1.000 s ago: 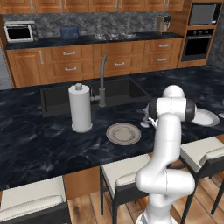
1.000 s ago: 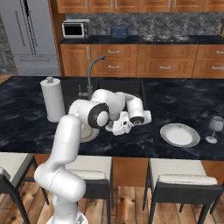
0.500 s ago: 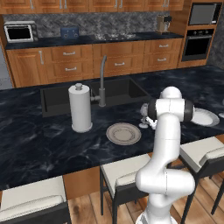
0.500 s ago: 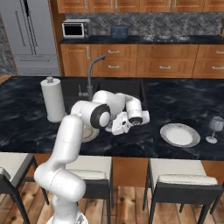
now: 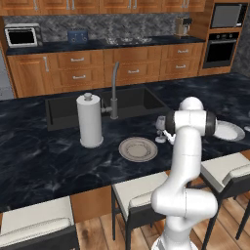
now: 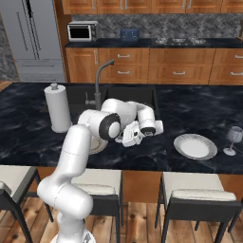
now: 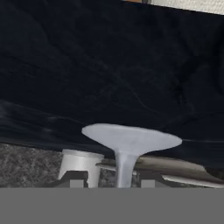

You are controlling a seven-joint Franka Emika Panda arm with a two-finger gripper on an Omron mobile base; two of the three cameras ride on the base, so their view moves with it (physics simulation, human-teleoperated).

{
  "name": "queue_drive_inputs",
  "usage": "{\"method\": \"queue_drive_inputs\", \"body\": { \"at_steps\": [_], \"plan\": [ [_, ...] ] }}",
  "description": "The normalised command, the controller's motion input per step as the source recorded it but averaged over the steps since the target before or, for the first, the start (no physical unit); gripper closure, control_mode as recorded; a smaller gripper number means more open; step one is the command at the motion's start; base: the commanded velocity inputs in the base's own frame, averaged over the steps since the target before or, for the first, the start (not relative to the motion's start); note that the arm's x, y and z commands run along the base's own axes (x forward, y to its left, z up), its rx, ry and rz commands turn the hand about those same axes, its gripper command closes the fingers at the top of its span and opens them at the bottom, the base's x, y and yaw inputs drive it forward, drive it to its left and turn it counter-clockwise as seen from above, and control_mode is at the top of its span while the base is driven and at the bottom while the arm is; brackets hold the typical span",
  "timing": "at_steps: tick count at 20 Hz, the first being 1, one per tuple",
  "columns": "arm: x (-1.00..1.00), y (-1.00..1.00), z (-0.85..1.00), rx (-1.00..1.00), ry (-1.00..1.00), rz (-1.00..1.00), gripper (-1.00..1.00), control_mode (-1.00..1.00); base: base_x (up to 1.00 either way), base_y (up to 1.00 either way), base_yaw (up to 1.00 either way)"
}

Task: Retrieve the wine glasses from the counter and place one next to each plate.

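Observation:
One wine glass (image 5: 160,128) stands upright on the black counter (image 5: 58,161), just right of the near plate (image 5: 138,149). In the hand view its round foot (image 7: 131,138) and thin stem rise between my gripper's (image 7: 110,178) fingertips (image 7: 73,177), which stand a little apart from the stem on both sides, so the gripper is open. From the right base view my gripper (image 6: 127,139) hangs low over the counter beside that plate (image 6: 98,144). The second wine glass (image 6: 233,138) stands to the right of the other plate (image 6: 195,146).
A white paper towel roll (image 5: 89,120) stands left of the near plate, with the sink (image 5: 132,100) and tap (image 5: 114,90) behind it. Stools (image 5: 139,197) line the counter's near edge. My own arm (image 5: 188,146) blocks the space between the plates.
The hand and the glass by the near plate have hardly moved. Nothing else on the counter has shifted.

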Motion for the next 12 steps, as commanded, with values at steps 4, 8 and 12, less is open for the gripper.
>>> {"method": "queue_drive_inputs", "body": {
  "at_steps": [4, 8, 12],
  "plan": [
    [-0.06, -0.18, 0.0, 0.0, -0.12, 0.0, -1.0, -1.0, 0.0, 0.0, 0.0],
    [-0.14, -0.2, 0.0, 0.0, -0.02, -0.01, -1.0, -1.0, 0.0, 0.0, 0.0],
    [-0.28, -0.37, 0.25, 0.0, -0.01, -0.08, -1.0, -1.0, 0.0, 0.0, 0.0]
  ]
}}
